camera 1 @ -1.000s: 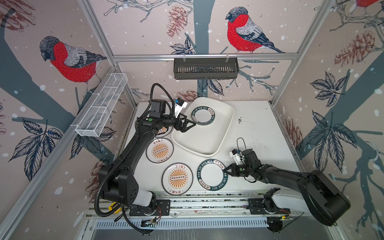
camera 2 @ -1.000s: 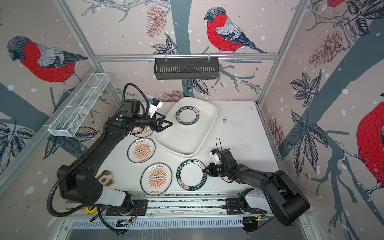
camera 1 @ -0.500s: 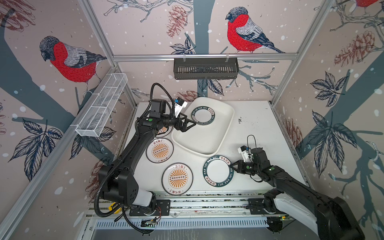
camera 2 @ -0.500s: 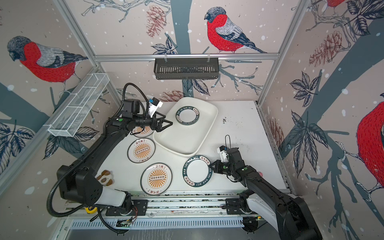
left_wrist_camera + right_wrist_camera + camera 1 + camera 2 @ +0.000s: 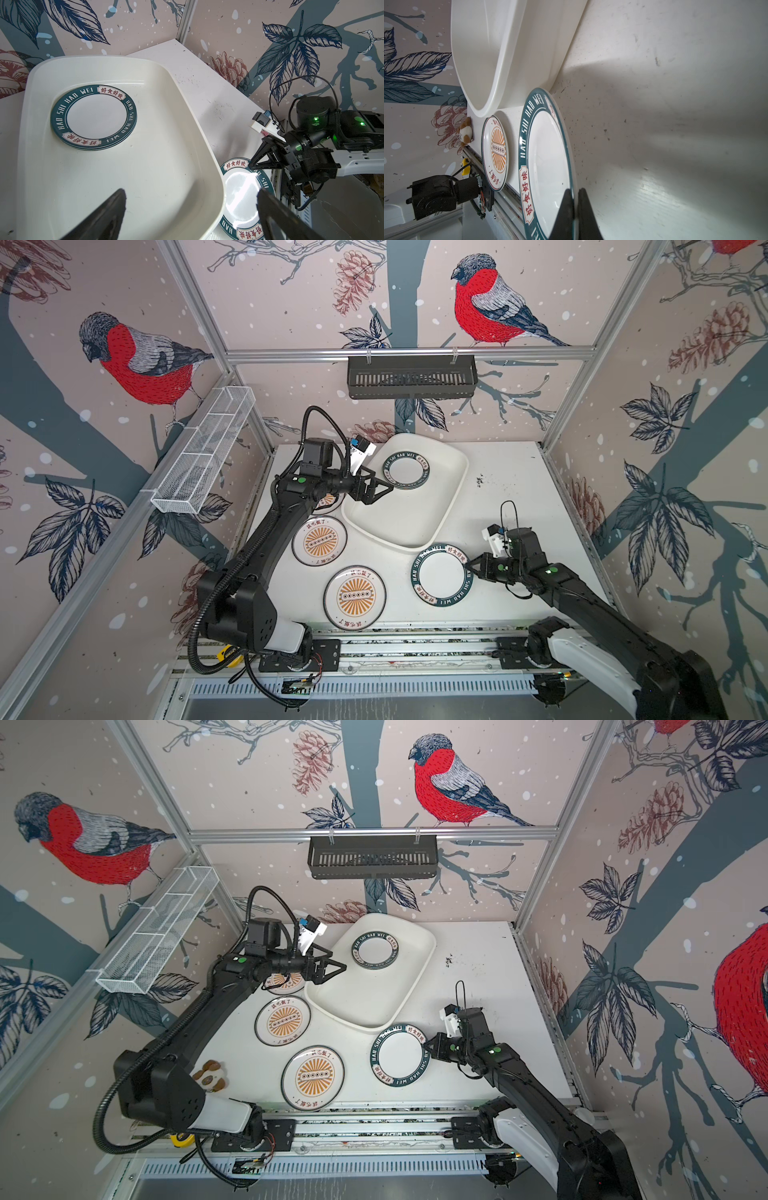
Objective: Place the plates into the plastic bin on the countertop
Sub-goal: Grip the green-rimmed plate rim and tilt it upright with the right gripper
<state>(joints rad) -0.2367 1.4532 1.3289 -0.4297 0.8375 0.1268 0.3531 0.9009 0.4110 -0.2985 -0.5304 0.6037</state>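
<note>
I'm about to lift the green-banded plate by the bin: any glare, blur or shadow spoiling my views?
Left wrist view: glare washes out the centre of the green-banded plate beside the plastic bin, lettering legible. Right wrist view: its rim is sharp; soft shadows streak the countertop. In both top views: evenly lit, no glare.

You get bright, even light in both top views, with only soft shadows on the desk [image 5: 511, 497]. The frame posts [image 5: 195, 302] slant toward the picture edges from perspective. In the left wrist view there's hard white glare on the green-banded plate [image 5: 243, 187] beside the bin [image 5: 145, 176], and the left claw [image 5: 191, 193] is blurred, close to the lens. In the right wrist view broad soft shadow bands and a bright sheen cross the desk; the right claw [image 5: 575, 190] is dark and out of focus.
</note>
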